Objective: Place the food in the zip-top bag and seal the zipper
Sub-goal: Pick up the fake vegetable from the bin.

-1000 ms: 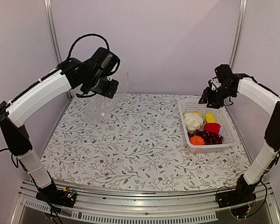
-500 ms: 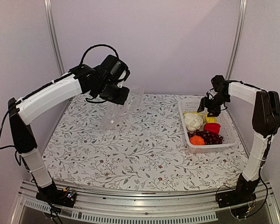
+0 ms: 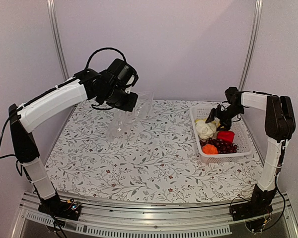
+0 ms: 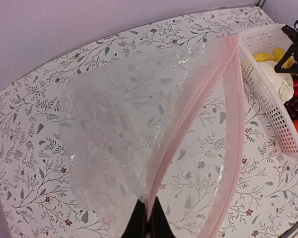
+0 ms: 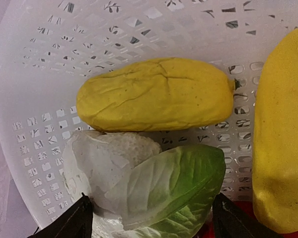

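1. The table (image 3: 139, 168), covered in a leafy print, carries everything.
2. The bag (image 4: 114, 139) is empty and hangs over the far left of the table. The left hand (image 4: 148, 223) is closed on its mouth edge. The mouth gapes rightward, towards the food.
3. The basket (image 3: 223, 157) sits at the right of the table, well apart from the bag. All the food is inside it.
4. The cauliflower (image 5: 139, 183), with its green leaf, lies in the left part of the basket. The right hand (image 5: 149, 223) hovers just over it with its fingers spread wide, one on each side, gripping nothing.
5. The long yellow piece (image 5: 154, 94) lies just beyond the cauliflower. Its long axis runs the same way as the gap between the fingers. A second yellow piece (image 5: 280, 129) lies to its right.
6. The red piece (image 3: 225, 136), the grapes (image 3: 224, 146) and the orange ball (image 3: 209, 148) fill the near end of the basket.
7. The zipper (image 4: 190, 124) shows as two pink strips that meet at the bag's far corner and spread apart towards the left hand.
8. The right arm is by far the nearer to the food. Its likely pick is the cauliflower straight below, which needs a short drop and a squeeze. It would then carry the piece left to the open mouth.
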